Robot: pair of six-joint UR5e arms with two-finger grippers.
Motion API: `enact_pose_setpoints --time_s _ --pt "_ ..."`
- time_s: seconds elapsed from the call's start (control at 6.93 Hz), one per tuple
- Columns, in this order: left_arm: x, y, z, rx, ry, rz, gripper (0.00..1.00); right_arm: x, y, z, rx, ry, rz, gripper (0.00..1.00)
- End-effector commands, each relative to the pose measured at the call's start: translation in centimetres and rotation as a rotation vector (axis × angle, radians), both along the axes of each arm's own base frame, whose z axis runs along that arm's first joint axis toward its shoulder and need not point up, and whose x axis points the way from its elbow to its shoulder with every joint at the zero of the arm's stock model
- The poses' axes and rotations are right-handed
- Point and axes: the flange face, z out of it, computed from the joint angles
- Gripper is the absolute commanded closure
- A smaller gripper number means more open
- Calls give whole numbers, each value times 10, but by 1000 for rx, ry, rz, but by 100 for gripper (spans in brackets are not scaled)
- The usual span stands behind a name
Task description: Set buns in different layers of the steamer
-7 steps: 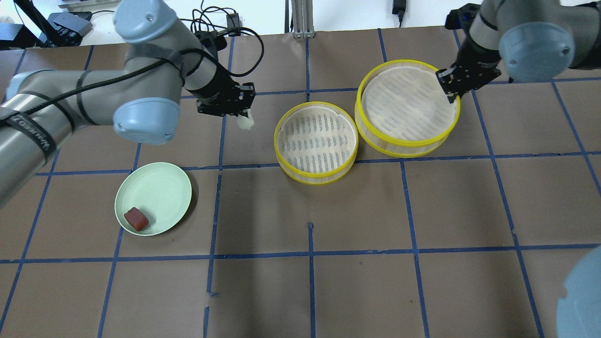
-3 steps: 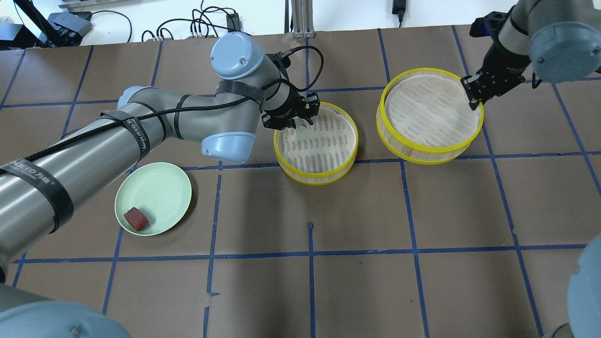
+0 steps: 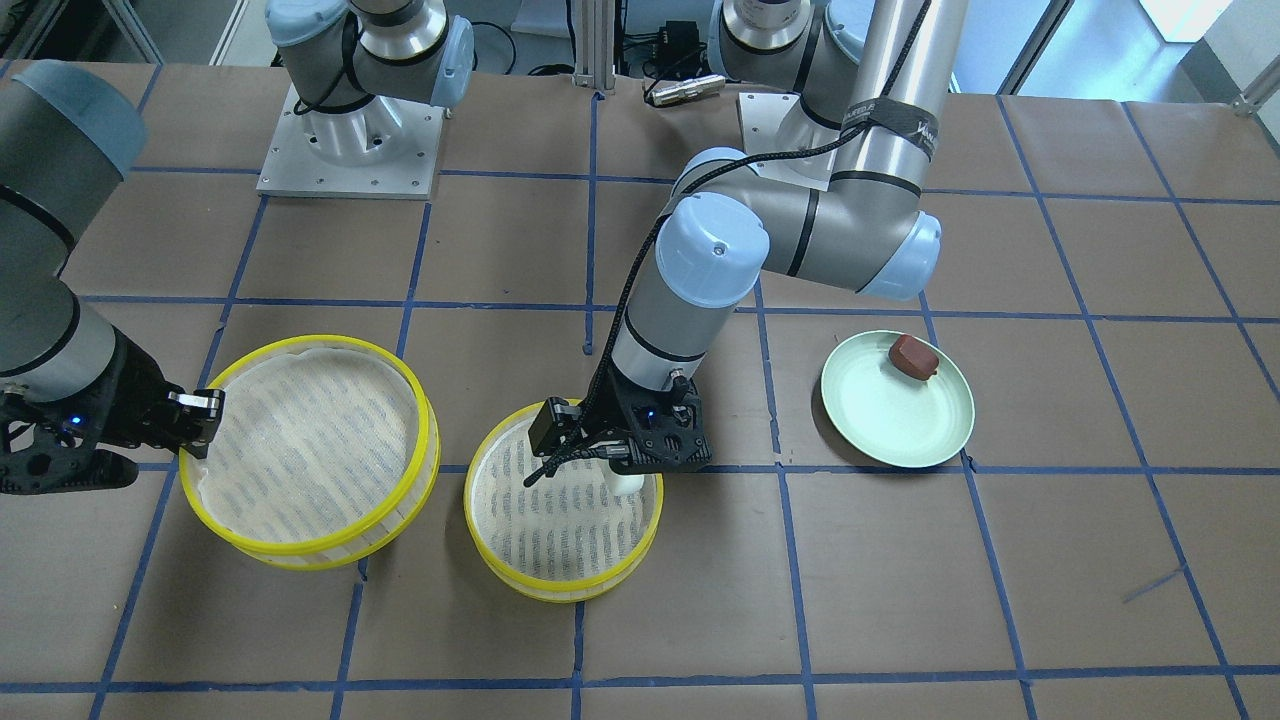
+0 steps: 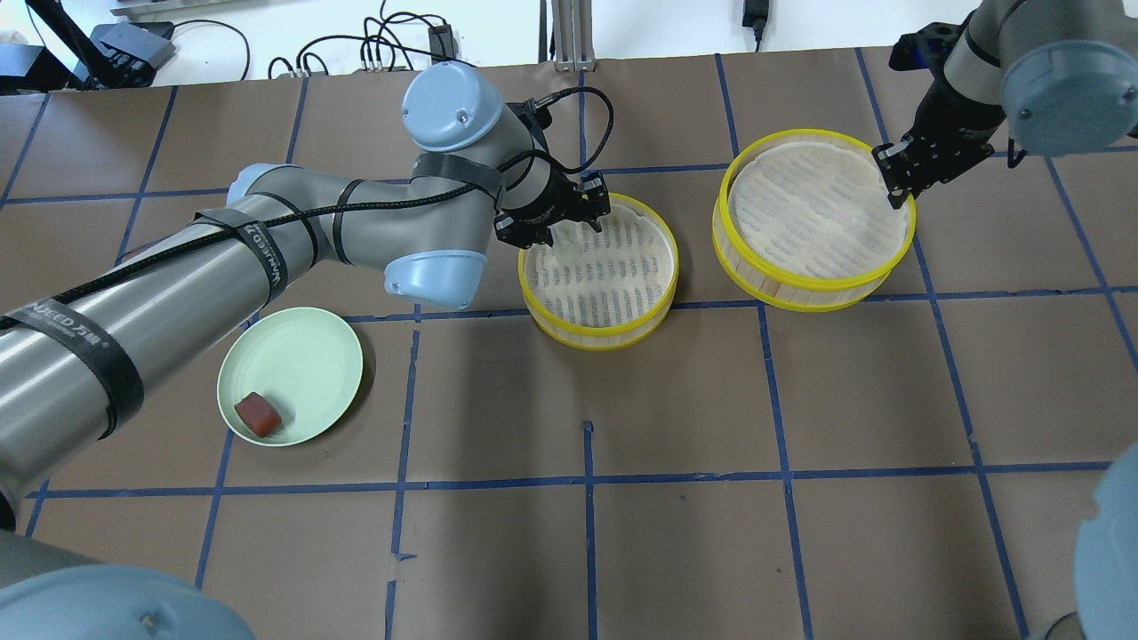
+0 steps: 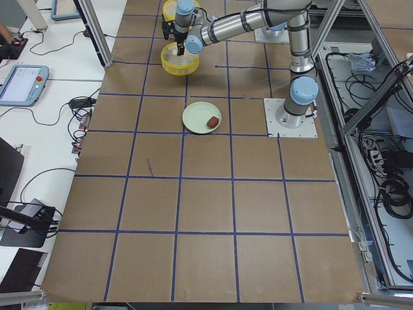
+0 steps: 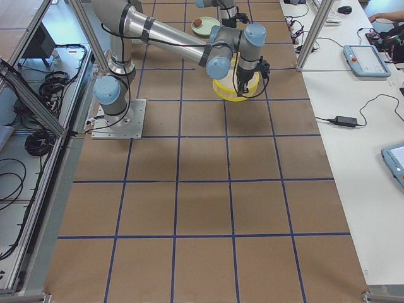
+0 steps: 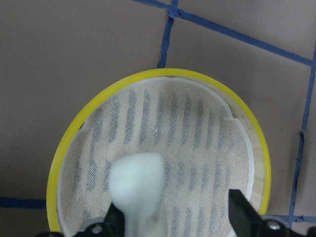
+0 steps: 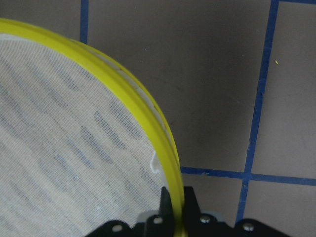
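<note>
Over central steamer layer (image 7: 69, 143), our L gripper (image 7: 175, 217) gapes around white bun (image 7: 136, 185), long axis upright; wrist and top cams show gap. R gripper (image 8: 174, 200) pinches rim of other layer (image 8: 143, 106).

— Any writing you can read?
— Only white lettering on the black straps (image 4: 78, 342) round the left arm (image 4: 178, 284). On the strap nearest its base I make out "EED", then some characters.
— And the rest?
— Too blurred. Nothing else carries legible text.
</note>
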Motion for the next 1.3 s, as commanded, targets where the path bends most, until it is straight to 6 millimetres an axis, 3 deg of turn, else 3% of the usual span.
enact_pose_setpoints --time_s 0.0,0.43,0.58,0.72,0.87,1.01,1.15 --pt "1 3 -1 4 -4 -4 0 8 0 -1 2 8 -3 94" --pt "2 5 -3 8 -6 -4 0 11 1 2 -2 0 -16 94" --pt "8 5 4 -32 -70 -34 0 31 1 5 -4 -3 -75 94" --pt "43 1 9 -90 -302 -220 0 95 4 3 -20 3 -94 95" --pt "94 0 9 2 -384 -279 0 126 3 -12 -6 3 -132 95" --pt "158 5 14 41 -395 -248 0 140 -1 -17 -17 -9 -174 95" --pt "213 30 13 70 -420 -333 0 172 0 -20 -9 -63 -221 95"
